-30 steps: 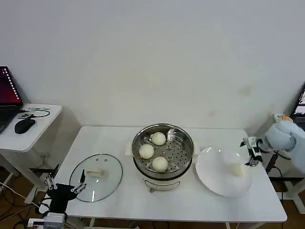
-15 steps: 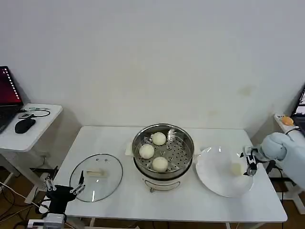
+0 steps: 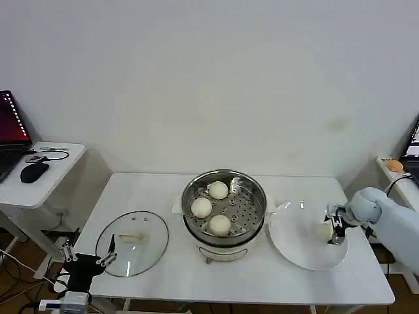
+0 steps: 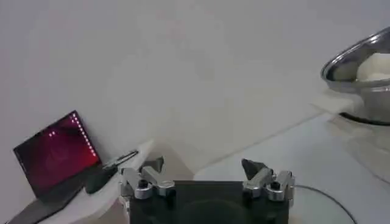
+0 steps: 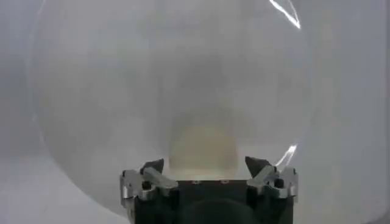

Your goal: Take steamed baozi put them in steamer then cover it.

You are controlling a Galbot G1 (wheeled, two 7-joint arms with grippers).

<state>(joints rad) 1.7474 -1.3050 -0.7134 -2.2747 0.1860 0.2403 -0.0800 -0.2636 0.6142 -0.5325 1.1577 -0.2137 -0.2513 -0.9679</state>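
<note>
Right end effector (image 3: 334,229) reaches inward with fingers spread; left end effector (image 3: 87,257) is held high, fingers apart.

Three baozi (image 3: 220,224) in open steamer (image 3: 258,209)

Robotics test room or lab, bare white wall (image 3: 216,78), plain white folding table (image 3: 150,196) serving as the workbench, side table (image 3: 55,175) holding laptop (image 3: 10,131) and mouse (image 3: 33,172), loose cables on floor (image 3: 16,265)
</note>
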